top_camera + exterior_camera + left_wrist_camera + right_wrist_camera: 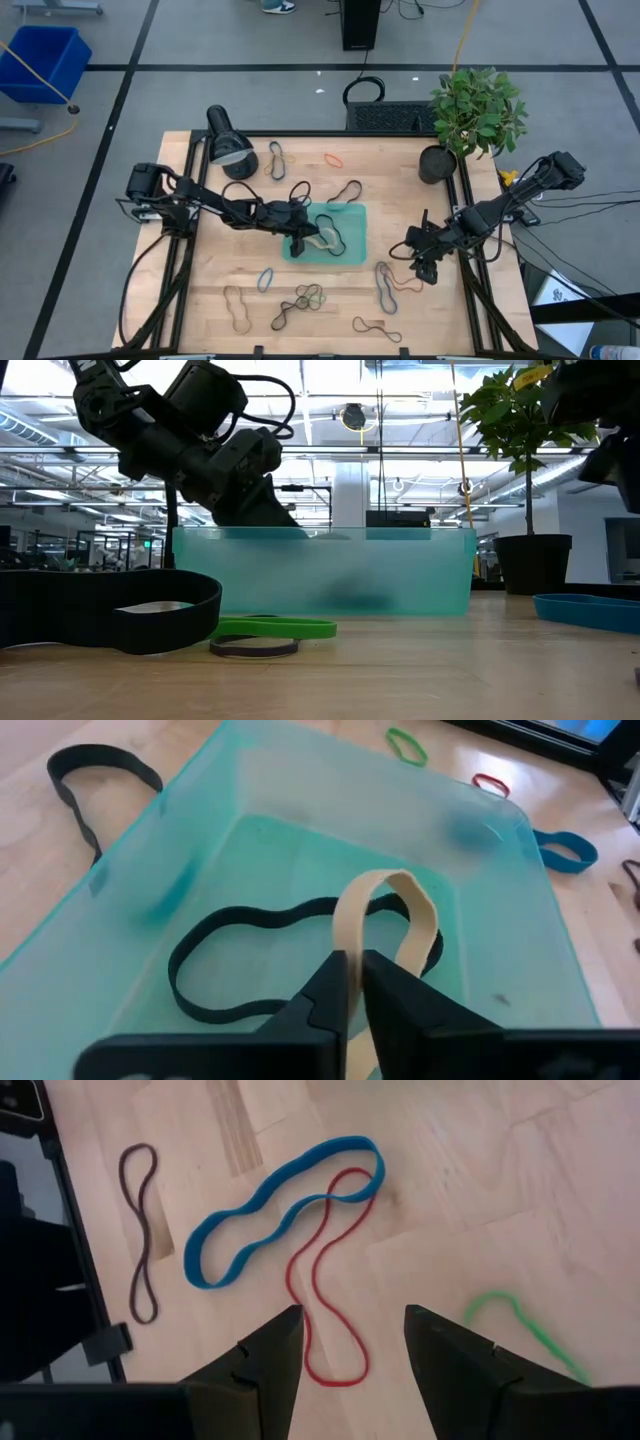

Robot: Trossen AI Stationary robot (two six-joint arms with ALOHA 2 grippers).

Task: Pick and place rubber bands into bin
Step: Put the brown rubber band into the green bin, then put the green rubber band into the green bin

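The teal bin (352,222) sits mid-table. My left gripper (298,240) reaches into it from the table's left, shut on a tan rubber band (385,890). A black rubber band (215,945) lies flat on the bin (480,950) floor. In the low view the left gripper (265,510) hangs over the bin's (320,570) rim. My right gripper (425,268) hovers open to the right of the bin. Below the right gripper (350,1350) a red band (315,1295) and a blue band (280,1210) lie on the wood. My left gripper pinches one strand of the tan band (342,935) between its two fingers. The fingers slant down into the bin from the table's left. The band arches up in a loop ahead of the fingertips, and its far strand (422,935) drops toward the bin floor beside the black band.
Loose bands lie around the bin, toward the near edge (305,298) and the far edge (277,160). A green band (520,1325) and a dark band (140,1230) lie near the right gripper. A lamp (228,140) and a potted plant (475,110) stand at the back.
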